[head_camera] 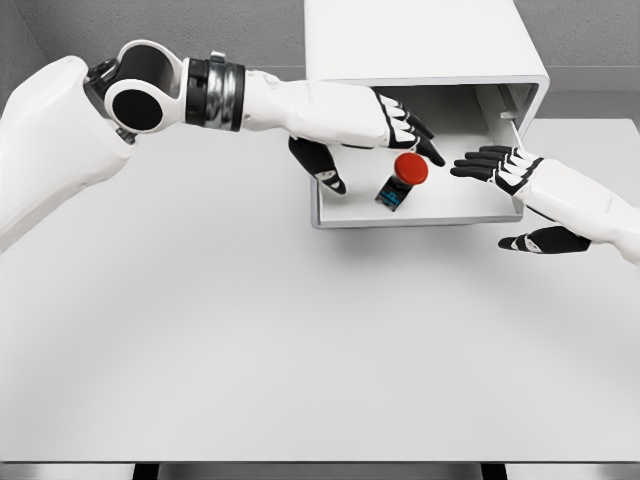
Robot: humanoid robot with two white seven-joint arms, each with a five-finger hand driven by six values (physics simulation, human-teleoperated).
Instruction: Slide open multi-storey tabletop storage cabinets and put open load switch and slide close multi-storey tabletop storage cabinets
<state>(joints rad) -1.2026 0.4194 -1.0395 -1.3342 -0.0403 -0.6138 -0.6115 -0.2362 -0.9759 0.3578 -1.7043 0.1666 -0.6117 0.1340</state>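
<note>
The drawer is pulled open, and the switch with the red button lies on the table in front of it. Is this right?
Not quite. The head view shows the switch lying inside the open drawer, not on the table in front of it. The drawer is pulled open, as you say.

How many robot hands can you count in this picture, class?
2. The left hand reaches over the open drawer, beside the red-capped switch. The right hand is at the drawer's right edge. None appears hidden.

The left hand (375, 125) and right hand (515, 185) reach toward each other, fingers (478, 158) spread and holding nothing.
</note>
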